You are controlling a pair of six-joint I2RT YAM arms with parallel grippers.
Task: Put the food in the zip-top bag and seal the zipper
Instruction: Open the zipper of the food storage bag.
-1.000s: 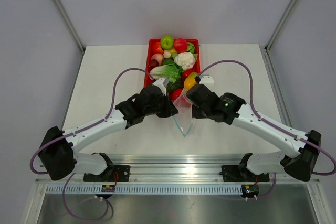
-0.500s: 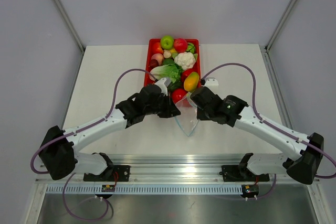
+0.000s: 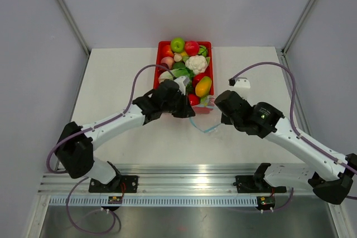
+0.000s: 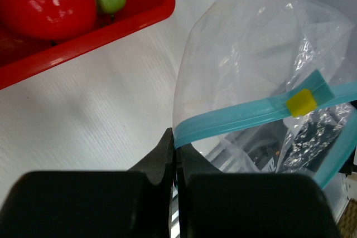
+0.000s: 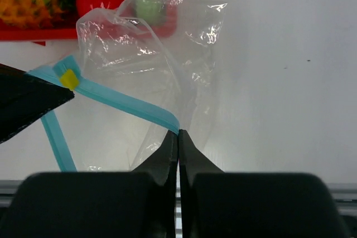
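Note:
The clear zip-top bag (image 3: 204, 122) hangs stretched between my two grippers, just in front of the red tray. My left gripper (image 4: 174, 139) is shut on one end of the teal zipper (image 4: 240, 114). My right gripper (image 5: 178, 132) is shut on the zipper (image 5: 125, 102) at the other end. A yellow slider (image 5: 69, 79) sits on the strip near the left gripper's fingers (image 5: 28, 104). I see no food inside the bag. The food lies in the tray: green apple (image 3: 177, 44), cauliflower (image 3: 196, 63), mango (image 3: 203, 86), tomato (image 3: 193, 100).
The red tray (image 3: 160, 45) sits at the middle back of the white table, its near corner (image 4: 139, 18) close to the bag. A small white object (image 3: 242, 82) on the right arm's cable hangs right of the tray. A metal rail runs along the near edge.
The left gripper has moved forward and right toward the tray. The right gripper has moved right and slightly up. The bag's mouth is now pulled out more sideways between them.

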